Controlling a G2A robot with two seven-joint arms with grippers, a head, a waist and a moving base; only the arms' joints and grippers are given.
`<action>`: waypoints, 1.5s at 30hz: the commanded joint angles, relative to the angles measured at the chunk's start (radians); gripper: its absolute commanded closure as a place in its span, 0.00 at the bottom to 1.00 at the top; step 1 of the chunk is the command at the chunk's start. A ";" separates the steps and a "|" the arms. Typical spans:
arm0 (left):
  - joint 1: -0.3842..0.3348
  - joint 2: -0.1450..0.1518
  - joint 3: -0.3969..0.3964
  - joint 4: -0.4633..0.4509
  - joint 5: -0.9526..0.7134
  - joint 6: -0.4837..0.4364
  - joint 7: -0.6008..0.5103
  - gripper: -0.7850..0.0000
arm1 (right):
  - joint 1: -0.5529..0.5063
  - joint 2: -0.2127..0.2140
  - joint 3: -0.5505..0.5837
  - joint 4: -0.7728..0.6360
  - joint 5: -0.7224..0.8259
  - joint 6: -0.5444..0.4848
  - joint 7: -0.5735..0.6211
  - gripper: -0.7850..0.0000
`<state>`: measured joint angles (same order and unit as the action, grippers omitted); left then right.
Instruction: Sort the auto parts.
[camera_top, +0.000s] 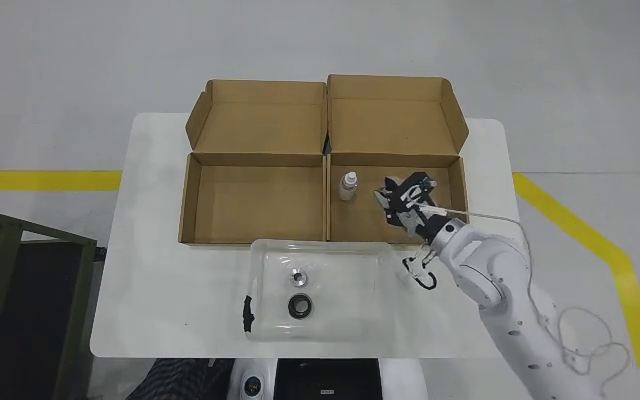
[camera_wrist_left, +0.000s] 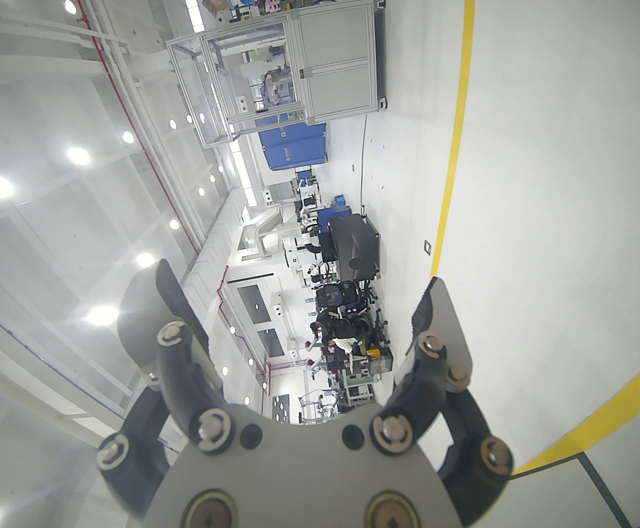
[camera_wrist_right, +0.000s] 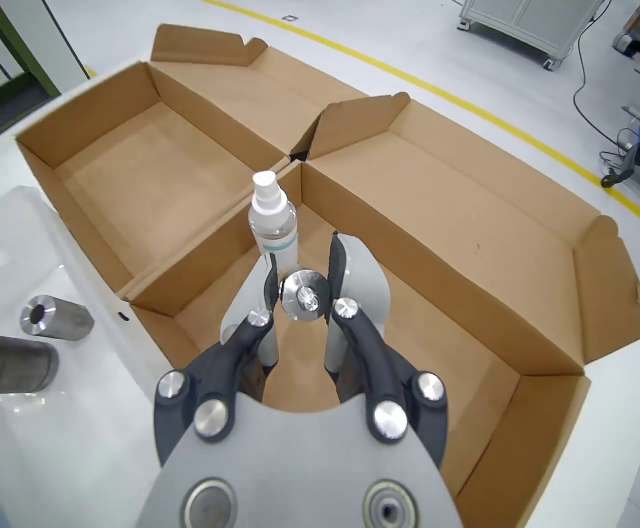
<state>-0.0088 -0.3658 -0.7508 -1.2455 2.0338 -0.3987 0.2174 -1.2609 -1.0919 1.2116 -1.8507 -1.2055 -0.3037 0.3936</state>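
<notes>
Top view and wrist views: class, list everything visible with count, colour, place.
brown cardboard boxes: two, brown, side by side, lids open
clear plastic spray bottle: one, white-capped, upright in right box
transparent plastic tray: one, clear, before the boxes
metal cylinders: two, silver and dark, in tray
black strip-shaped part: one, black, tray's left edge
round silver metal part: one, silver, gripped above right box
white table: one, white, under everything
right gripper: one, grey-black, fingers shut on that part
left gripper: one, grey-black, fingers open

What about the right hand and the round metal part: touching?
Touching. Right wrist view: the right hand pinches the round metal part on both sides, no gap.
</notes>
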 joint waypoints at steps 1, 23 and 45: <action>0.000 0.000 0.000 0.000 0.000 0.000 0.000 0.00 | 0.020 -0.005 -0.025 0.028 -0.018 0.020 0.014 1.00; 0.000 0.000 0.000 0.000 0.000 0.000 0.000 0.00 | 0.162 -0.041 -0.142 0.166 -0.066 0.027 0.133 0.91; 0.000 0.000 0.000 0.000 0.000 0.000 0.000 0.00 | 0.096 -0.042 -0.107 0.070 -0.129 0.037 0.092 0.00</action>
<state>-0.0088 -0.3658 -0.7508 -1.2455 2.0338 -0.3987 0.2174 -1.1569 -1.1352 1.0968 -1.7652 -1.3344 -0.2655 0.4908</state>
